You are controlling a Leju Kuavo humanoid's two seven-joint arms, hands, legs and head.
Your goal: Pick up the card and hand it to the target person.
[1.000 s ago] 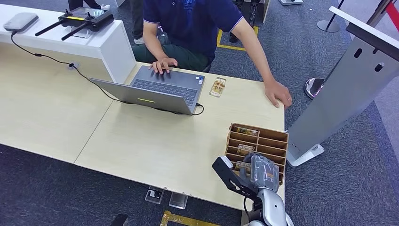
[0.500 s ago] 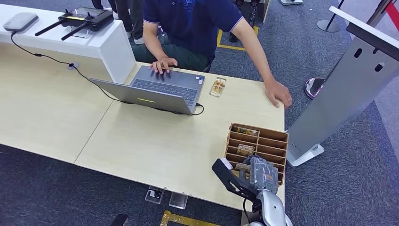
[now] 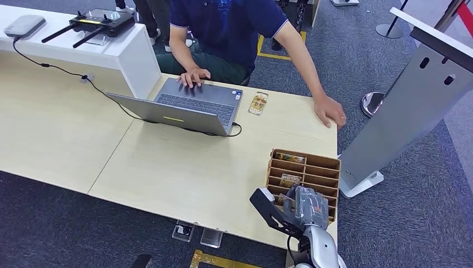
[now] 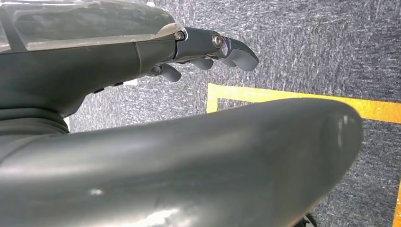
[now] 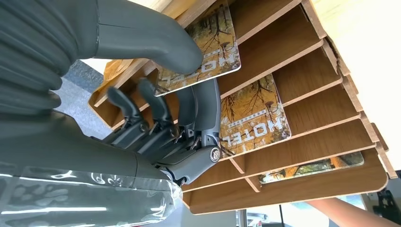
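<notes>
Though thin, light and stiff, likely slick-faced: hotel card [image 5: 203,56], best pinched by its exposed edge, thumb on the printed face. Lies in the nearest slot of a wooden card rack [image 3: 321,167] on the tabletop [image 3: 184,167]. Right robot hand [image 5: 165,90] reaches into that slot, thumb on the card, fingers beneath; firm grip not certain. Left robot hand [image 4: 208,47] hangs over carpet, fingers loosely apart, holding nothing.

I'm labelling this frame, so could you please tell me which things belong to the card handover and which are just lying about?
Part of the job:
- right hand, thumb on the nearest hotel card
- wooden card rack
- person's hand resting on the desk

Lying about:
- laptop
- loose card by the laptop
- remote controller
- grey signboard stand
</notes>
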